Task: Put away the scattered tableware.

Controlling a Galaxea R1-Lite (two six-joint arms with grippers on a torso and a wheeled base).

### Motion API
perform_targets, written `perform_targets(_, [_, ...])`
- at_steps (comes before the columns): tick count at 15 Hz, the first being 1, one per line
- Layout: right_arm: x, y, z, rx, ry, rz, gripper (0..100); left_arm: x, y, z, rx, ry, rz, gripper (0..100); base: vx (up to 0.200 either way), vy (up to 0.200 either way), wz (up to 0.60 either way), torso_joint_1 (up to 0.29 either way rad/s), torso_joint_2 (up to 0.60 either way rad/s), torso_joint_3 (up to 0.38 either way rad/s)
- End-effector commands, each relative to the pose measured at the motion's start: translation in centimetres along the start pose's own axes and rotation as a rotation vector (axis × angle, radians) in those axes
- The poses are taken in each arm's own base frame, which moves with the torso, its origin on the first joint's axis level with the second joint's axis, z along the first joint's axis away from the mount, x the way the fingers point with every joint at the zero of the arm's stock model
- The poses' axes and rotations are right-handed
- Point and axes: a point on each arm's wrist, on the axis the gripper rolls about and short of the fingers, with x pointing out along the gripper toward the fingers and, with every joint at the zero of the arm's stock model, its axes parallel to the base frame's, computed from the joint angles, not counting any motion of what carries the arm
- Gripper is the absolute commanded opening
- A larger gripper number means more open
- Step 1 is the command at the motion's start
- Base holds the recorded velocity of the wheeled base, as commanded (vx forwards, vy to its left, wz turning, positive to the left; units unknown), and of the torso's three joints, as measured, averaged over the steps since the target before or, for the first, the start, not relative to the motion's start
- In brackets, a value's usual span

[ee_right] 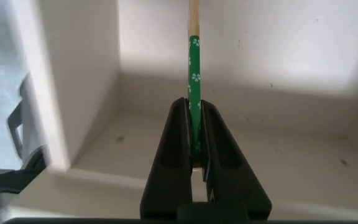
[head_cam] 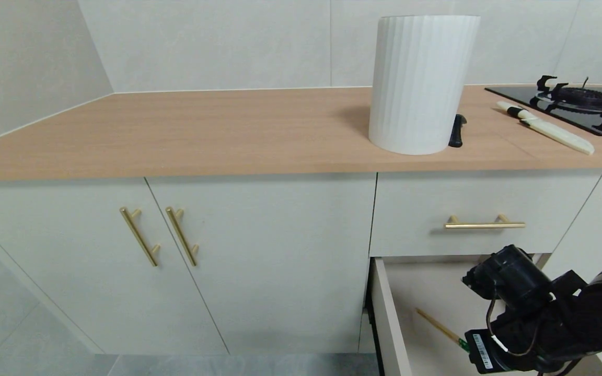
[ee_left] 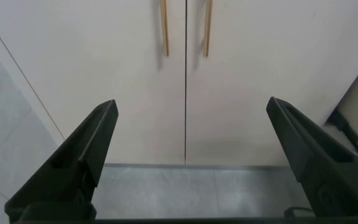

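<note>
Nearest of all, the right gripper (ee_right: pixel 195 109) hangs over the open drawer (head_cam: pixel 387 313), its two black fingers pinched narrow on a chopstick (ee_right: pixel 194 68). The held end of the chopstick is green with small white flowers, and the rest is bare pale wood. In the head view the chopstick (head_cam: pixel 439 327) slants away from the gripper (head_cam: pixel 464 345) across the inside of the drawer; whether its far tip touches the drawer floor cannot be told.

The left gripper (ee_left: pixel 191 107) sits low, facing the cabinet doors (ee_left: pixel 260 74). Its fingers (ee_left: pixel 98 134) are spread wide with nothing between them. Two slim gold handles (ee_left: pixel 164 28) hang side by side on either side of the gap between the doors.

Just above the open drawer is a shut drawer front with a gold bar handle (head_cam: pixel 484 224).

Farther back lies the wooden countertop (head_cam: pixel 175 130). On it a tall white ribbed container (head_cam: pixel 421 83) stands upright. A black handle (head_cam: pixel 456 130) lies partly hidden by its right side; what it belongs to cannot be made out. Near it, toward the right, a cream-coloured knife (head_cam: pixel 546 128) with a dark band lies on the wood, just beside a black gas hob (head_cam: pixel 578 104). Pale wall tiles close off the back.
</note>
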Motion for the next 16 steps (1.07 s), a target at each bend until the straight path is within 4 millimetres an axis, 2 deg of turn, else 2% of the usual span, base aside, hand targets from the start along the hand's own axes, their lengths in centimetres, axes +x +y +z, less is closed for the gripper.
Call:
perform_targets(1, [0.1, -0.1, -0.2, -0.001, 0.000, -0.001, 0, 0.0, 0.0, 0.0, -0.001, 0.000, 0.002, 100, 0.000, 0.000, 0.00, -0.076, 0.44, 0.339])
perform_targets(4, [0.1, 0.0, -0.2, -0.003, 0.000, 0.000, 0, 0.0, 0.0, 0.0, -0.001, 0.000, 0.001, 100, 0.000, 0.000, 0.00, -0.040, 0.17, 0.124])
perform_targets(6, [-0.1, 0.1, 0.2, 0.002, -0.054, 0.022, 0, 0.0, 0.0, 0.0, -0.001, 0.000, 0.001, 100, 0.000, 0.000, 0.00, -0.004, 0.03, 0.016])
perform_targets(9, [0.8, 0.2, 0.2, 0.007, -0.167, 0.069, 0, 0.0, 0.0, 0.0, -0.001, 0.000, 0.001, 100, 0.000, 0.000, 0.00, 0.000, 0.00, 0.000])
perform_targets(11, [2.8, 0.3, 0.5, 0.017, -0.226, 0.053, 0, 0.0, 0.0, 0.0, -0.001, 0.000, 0.001, 100, 0.000, 0.000, 0.00, 0.000, 0.00, 0.000])
perform_targets(14, [7.4, 0.3, 0.7, 0.076, -0.274, -0.104, 0, 0.0, 0.0, 0.0, -0.001, 0.000, 0.001, 100, 0.000, 0.000, 0.00, 0.000, 0.00, 0.000])
perform_targets(16, [8.9, 0.3, 0.7, 0.080, -0.278, -0.124, 0, 0.0, 0.0, 0.0, -0.001, 0.000, 0.001, 100, 0.000, 0.000, 0.00, 0.000, 0.00, 0.000])
